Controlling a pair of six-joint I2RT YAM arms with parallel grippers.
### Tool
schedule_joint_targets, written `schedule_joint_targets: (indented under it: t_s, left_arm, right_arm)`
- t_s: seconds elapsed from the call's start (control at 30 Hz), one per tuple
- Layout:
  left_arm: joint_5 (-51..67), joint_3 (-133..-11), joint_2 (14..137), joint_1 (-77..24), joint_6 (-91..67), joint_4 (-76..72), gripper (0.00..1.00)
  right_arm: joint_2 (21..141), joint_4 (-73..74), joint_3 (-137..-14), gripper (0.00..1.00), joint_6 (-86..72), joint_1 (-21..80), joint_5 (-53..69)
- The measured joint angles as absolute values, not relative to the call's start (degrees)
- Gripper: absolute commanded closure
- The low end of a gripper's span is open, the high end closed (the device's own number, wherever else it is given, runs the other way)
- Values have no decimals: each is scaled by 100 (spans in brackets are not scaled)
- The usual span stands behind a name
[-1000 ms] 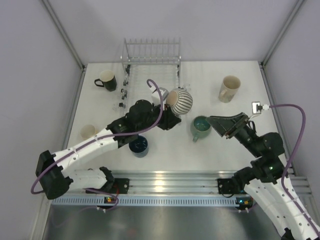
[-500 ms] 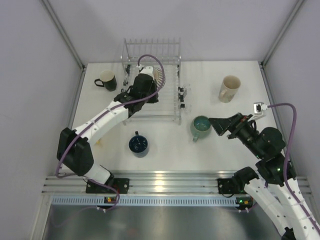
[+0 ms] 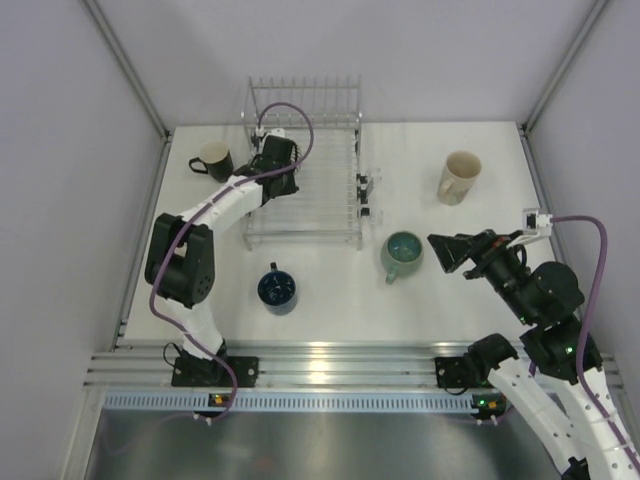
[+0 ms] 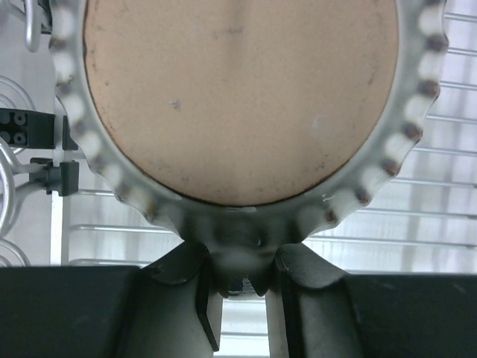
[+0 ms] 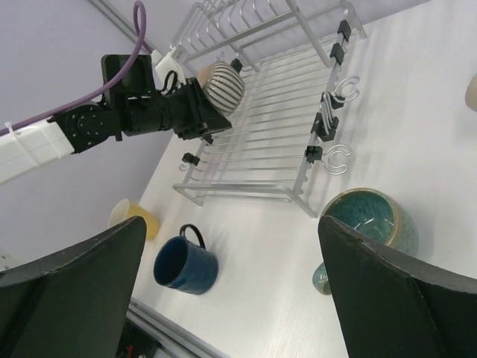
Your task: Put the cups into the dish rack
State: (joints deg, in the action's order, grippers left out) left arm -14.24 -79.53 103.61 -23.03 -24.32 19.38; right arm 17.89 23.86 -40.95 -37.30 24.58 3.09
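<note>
I have the ribbed cup (image 4: 238, 97) pinched by its edge in the left pincer (image 4: 242, 287), its tan base facing the wrist camera. The right wrist view shows it lying sideways over the far left part of the dish rack (image 3: 300, 236), close to the row of upright prongs (image 3: 305, 98). I cannot tell whether it already rests on the wires or hangs just above them. I see no other cup inside the rack, so I judge the job barely started, with this first cup in the middle of being placed.

Five cups are left out on the desk (image 3: 330, 305):
- The black mug (image 3: 213, 160) sits just left of the rack.
- The dark blue mug (image 3: 277, 289) sits near the rack's front edge.
- The teal cup (image 3: 403, 252) sits off the rack's front right corner.
- The tall cream cup (image 3: 459, 177) stands well apart on the right.
- The small yellowish cup (image 5: 134, 216) is at the left. From above my left arm covers it, so I only catch it in the right wrist view.

The right pincer (image 3: 445, 252) is spread wide and carries nothing. It hovers just beside the teal cup with nothing between them, which makes that cup my likely next pick.

The black clips and hooks on the rack's right rail face that side and could snag a cup brought in low. The purple cable (image 5: 139, 30) loops above the left wrist near the prongs.
</note>
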Motion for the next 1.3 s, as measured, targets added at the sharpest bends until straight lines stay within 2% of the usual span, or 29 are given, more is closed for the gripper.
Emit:
schedule_joint_targets:
  t_s: [0.5,1.3]
  left_arm:
    - [-1496,-8197,11118,-2062,-2617,1946,100]
    - [-1551,-8197,11131,-2018,-2622,1959,75]
  right_arm:
    - [1765,2480,-4095,0,-3448,2458,106]
    - [1802,2493,-4095,1,-3452,2458,47]
